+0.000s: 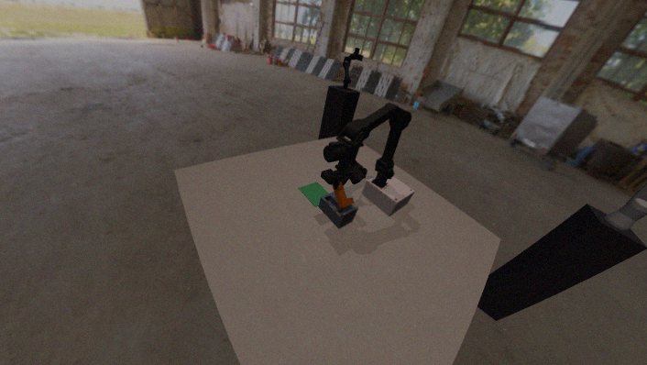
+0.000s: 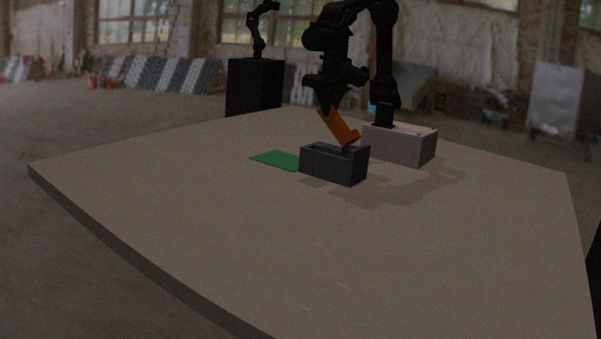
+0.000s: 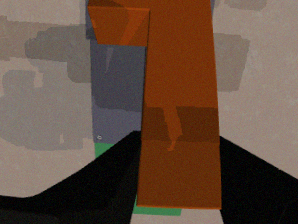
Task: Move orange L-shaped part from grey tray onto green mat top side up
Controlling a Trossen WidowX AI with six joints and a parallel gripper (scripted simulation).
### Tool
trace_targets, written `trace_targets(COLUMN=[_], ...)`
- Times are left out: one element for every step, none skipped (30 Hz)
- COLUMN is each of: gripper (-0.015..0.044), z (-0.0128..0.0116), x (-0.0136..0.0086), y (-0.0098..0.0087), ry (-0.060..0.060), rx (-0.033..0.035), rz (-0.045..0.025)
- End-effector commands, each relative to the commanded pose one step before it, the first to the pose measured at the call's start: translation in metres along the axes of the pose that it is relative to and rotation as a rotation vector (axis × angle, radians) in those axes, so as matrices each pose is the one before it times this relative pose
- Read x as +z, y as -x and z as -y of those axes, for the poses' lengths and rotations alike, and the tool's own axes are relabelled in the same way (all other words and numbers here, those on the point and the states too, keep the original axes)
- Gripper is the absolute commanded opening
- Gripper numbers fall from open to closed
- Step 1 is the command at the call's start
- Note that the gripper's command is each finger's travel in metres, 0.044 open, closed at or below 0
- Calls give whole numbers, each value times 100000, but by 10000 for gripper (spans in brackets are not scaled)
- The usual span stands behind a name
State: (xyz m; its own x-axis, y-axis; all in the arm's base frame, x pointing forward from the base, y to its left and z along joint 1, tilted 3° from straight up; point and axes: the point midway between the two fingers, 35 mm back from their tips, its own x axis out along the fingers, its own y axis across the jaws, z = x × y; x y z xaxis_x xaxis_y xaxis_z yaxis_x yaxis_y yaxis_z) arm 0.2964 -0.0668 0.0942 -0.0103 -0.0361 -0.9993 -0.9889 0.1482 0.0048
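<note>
The orange L-shaped part (image 1: 343, 198) (image 2: 339, 127) (image 3: 181, 75) hangs steeply tilted over the grey tray (image 1: 339, 221) (image 2: 323, 168) (image 3: 117, 126). Its plain end is up and its L-shaped end is down. In the exterior view the low end is at about the height of the tray's rim; whether it touches the tray I cannot tell. My gripper (image 1: 338, 184) (image 2: 329, 112) (image 3: 175, 142) is shut on the part's raised plain end, one finger on each side. The green mat (image 1: 312, 193) (image 2: 276, 159) lies flat beside the tray, on its left in the top and exterior views.
The pale base block (image 1: 384, 198) (image 2: 389, 146) that carries the arm stands right of the tray in the top and exterior views. The tray's walls stand up from the table (image 1: 293, 275) (image 2: 255, 238). Black pedestals (image 1: 338, 110) (image 2: 254, 87) stand beyond the table.
</note>
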Motion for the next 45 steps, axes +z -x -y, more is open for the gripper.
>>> trace_targets(gripper=[0, 0, 0, 0, 0, 0, 0, 0, 0, 0, 0, 0, 0, 0, 0, 0, 0, 0, 0, 0, 0, 0, 0, 0, 0, 0, 0, 0, 0, 0, 0, 0, 0, 0, 0, 0, 0, 0, 0, 0, 0, 0, 0, 0, 0], z=[-92, -33, -35, -37, -38, -40, -41, -42, -42, -43, -43, -44, -45, -56, -61, -60, -56, -51, -48, -44, -41, -38, -38, -38, -38, -38, -38, -38, -37, -38, -38, -44, -43, -30, -11, 0, 0, 1, 1, 2, 2, 2, 2, 2, 2], x=[-1234, -450, -441, -427, -417, -412, -410, -410, -410, -409, -407, -404, -400, -488, -511, -497, -484, -477, -475, -476, -477, -477, -475, -473, -469, -466, -463, -460, -458, -455, -451, -464, -395, -249, -84, 0, 0, 0, -1, -1, -1, -2, -2, -1, -1], y=[-25, -25, -20, -16, -12, -9, -7, -5, -4, -3, -2, -1, -1, 0, 0, 1, 1, 1, 2, 2, 2, 3, 3, 3, 3, 3, 3, 3, 3, 4, 4, 3, 1, 0, 0, 0, 0, -28, -52, -79, -99, -121, -147, -152, -160], ry=[-282, -1, -1, -1, -1, -1, -1, -1, -1, -1, -1, -1, 0, -1, -1, -1, -1, -1, -1, -1, -1, -1, -1, -1, -1, -1, -1, -1, -1, -1, -1, -1, 0, 0, 0, 0, 0, 0, 0, 0, 0, 0, 0, 0, 0], rx=[-2, 3, 3, 3, 3, 4, 4, 4, 4, 4, 4, 4, 4, 5, 6, 6, 6, 5, 5, 5, 4, 4, 4, 4, 4, 4, 4, 4, 4, 4, 4, 5, 5, 4, 1, 0, 0, 0, 0, 0, 0, 0, 0, 0, 0], rz=[250, -39, -39, -38, -37, -36, -36, -36, -36, -36, -36, -35, -35, -43, -45, -44, -42, -42, -42, -41, -42, -41, -41, -41, -41, -40, -40, -40, -39, -39, -39, -40, -35, -22, -7, 0, 0, 0, 0, 0, 0, 0, -1, 0, 0])
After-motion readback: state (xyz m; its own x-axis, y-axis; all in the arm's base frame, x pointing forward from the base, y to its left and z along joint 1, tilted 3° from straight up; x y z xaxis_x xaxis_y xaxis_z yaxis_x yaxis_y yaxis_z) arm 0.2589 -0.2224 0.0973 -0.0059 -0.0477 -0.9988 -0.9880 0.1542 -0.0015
